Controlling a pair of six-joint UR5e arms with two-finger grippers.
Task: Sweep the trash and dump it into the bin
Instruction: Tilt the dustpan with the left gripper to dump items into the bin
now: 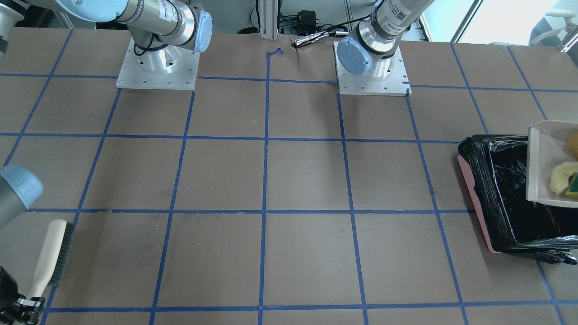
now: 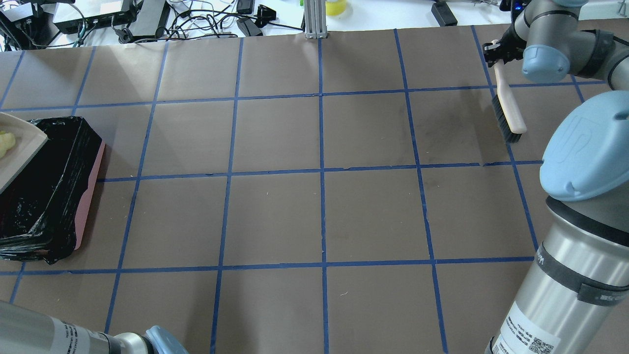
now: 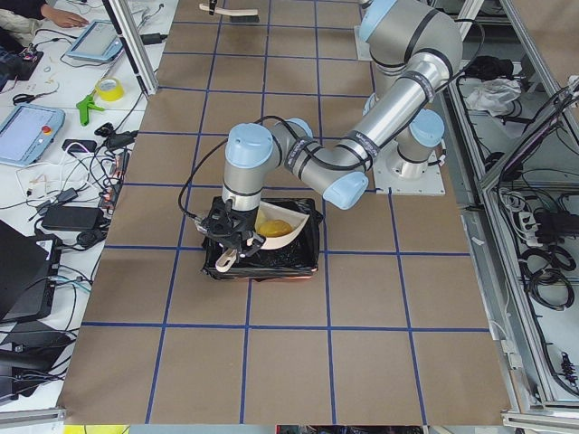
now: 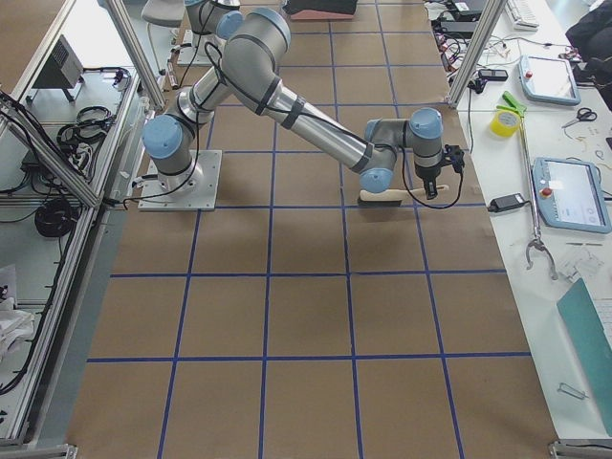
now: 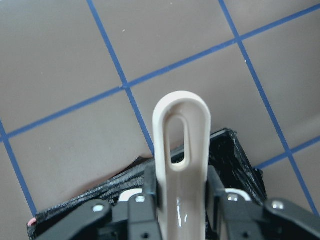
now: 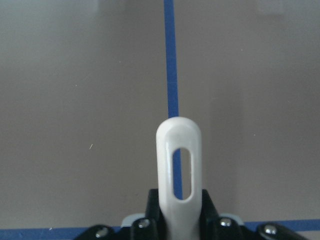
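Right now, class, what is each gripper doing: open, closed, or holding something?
Left gripper: shut on the dustpan handle.
Right gripper: shut on the brush handle.

One bin (image 1: 493,198), one dustpan (image 1: 540,171), one brush (image 1: 50,252), three trash pieces (image 1: 561,175)

At the worktop's left end, the dustpan (image 1: 539,153) runs off the front-facing view's edge, cropping the potato-like lump (image 1: 574,144) and the sponge wedge (image 1: 574,184). The pan covers part of the bin (image 1: 478,180), which is itself cropped. Overhead, only a pale yellow scrap of the load shows. From the left-end camera the items are too small to tell apart. The left gripper (image 5: 182,172), clamped on the dustpan handle, and the right gripper (image 6: 180,197), clamped on the brush (image 6: 179,160), are cropped by their wrist views' lower edges, and the bristles are unseen there.
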